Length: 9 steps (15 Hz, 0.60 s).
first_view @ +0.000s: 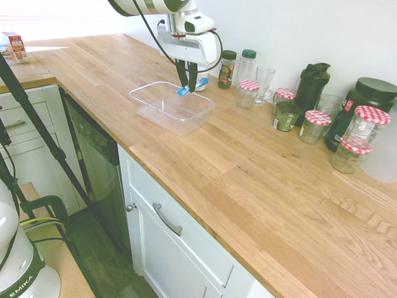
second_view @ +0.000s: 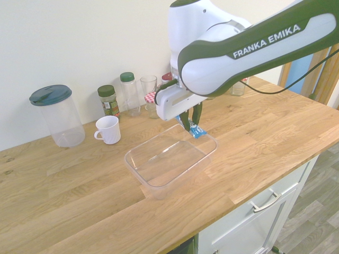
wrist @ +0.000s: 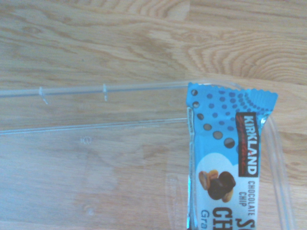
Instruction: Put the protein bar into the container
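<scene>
My gripper is shut on the protein bar, a flat bar in a bright blue wrapper. It hangs just above the far corner of the clear plastic container, which rests on the wooden counter. In the wrist view the protein bar rises from the bottom edge, and its free end reaches over the container's corner rim. The inside of the tub holds nothing.
Jars with red-checked lids, a drinking glass, spice bottles and dark shakers line the wall behind the tub. A white mug and a tall lidded clear jug stand further along the wall.
</scene>
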{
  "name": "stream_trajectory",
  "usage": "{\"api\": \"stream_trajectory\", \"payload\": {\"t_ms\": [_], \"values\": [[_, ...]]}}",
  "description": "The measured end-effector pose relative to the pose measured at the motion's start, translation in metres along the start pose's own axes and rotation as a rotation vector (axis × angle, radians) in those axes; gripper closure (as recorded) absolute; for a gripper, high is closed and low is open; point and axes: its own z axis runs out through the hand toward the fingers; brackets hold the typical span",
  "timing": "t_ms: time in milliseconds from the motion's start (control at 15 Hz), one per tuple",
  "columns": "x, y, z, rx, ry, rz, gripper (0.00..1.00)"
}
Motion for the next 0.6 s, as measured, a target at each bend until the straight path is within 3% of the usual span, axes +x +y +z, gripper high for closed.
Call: {"api": "stream_trajectory", "payload": {"t_ms": [600], "values": [[-0.006,-0.013,0.042,-0.059,-0.014,-0.016,1.00]]}}
